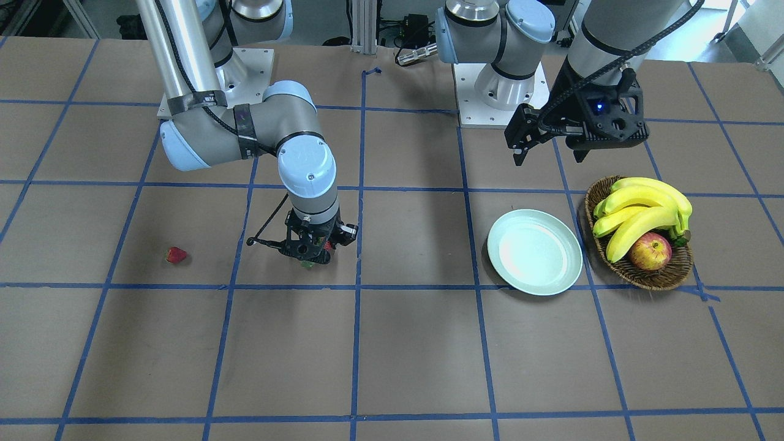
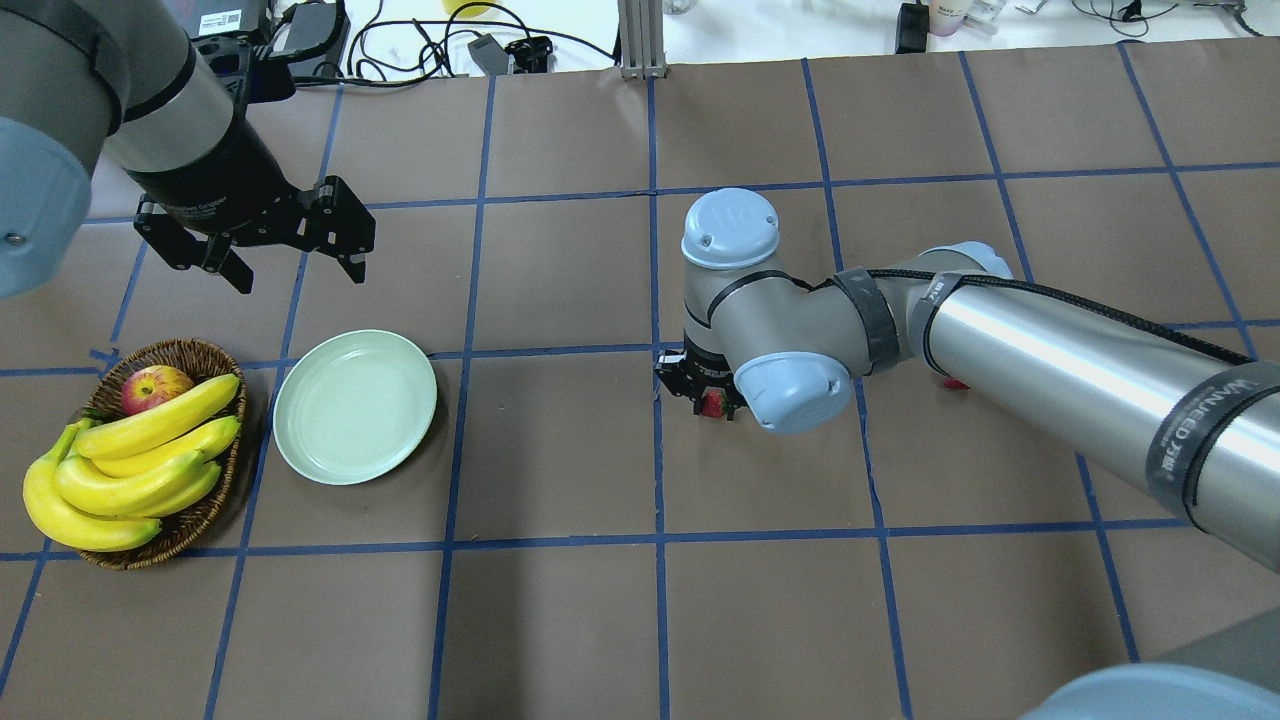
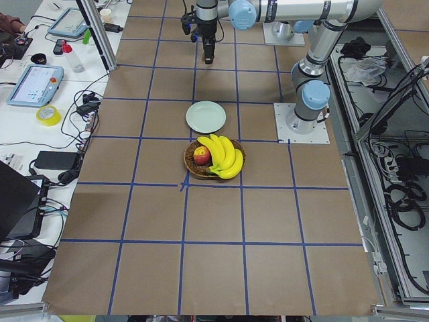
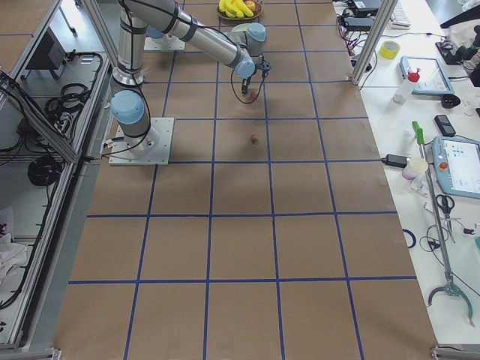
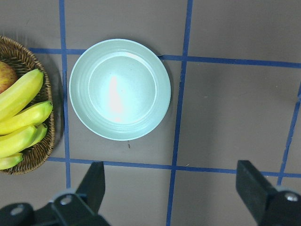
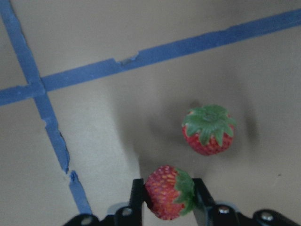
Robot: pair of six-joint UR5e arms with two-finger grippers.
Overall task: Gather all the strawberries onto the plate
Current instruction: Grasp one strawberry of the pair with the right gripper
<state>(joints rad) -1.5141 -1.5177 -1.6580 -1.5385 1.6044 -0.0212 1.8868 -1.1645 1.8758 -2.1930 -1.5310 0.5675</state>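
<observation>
red strawberry (image 6: pixel 164 190) pinched in right end effector (image 6: pixel 168 194), left end effector (image 2: pixel 300 280) spread near mint plate (image 2: pixel 355 407)

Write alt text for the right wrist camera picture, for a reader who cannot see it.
The right gripper holds a strawberry between its two fingers at the bottom edge. A second strawberry lies apart from it on the brown table, green cap up, and blue tape lines cross the table.

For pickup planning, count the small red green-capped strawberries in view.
3. One small red strawberry is held in the right gripper, one lies on the table just below it, one lies farther off on the robot's right. None seems hidden.
</observation>
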